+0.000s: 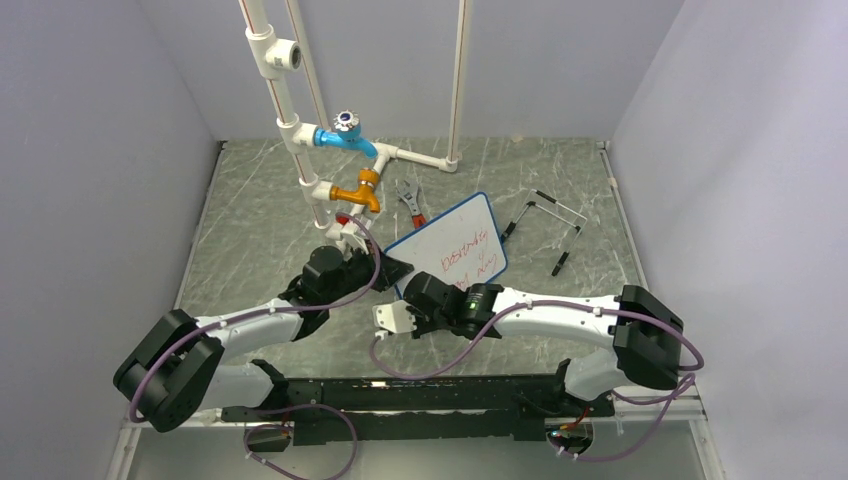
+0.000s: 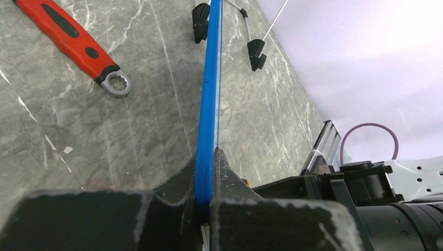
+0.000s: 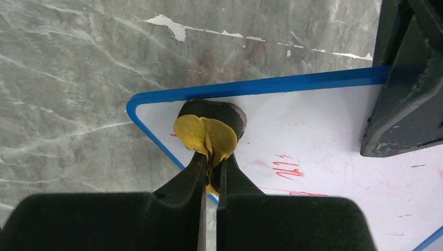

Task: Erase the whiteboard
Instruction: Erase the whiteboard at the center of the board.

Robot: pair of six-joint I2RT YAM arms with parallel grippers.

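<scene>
We see the whiteboard in the middle of the overhead frame, over the grey counter, with red writing on its face. Our left fingers are clamped tight on its blue edge. Our right fingers pinch a yellow-and-black pad, which sits at the board's rounded corner.

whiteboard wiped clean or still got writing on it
Not clean: red handwriting shows on the whiteboard face in the top and right wrist views.
</scene>
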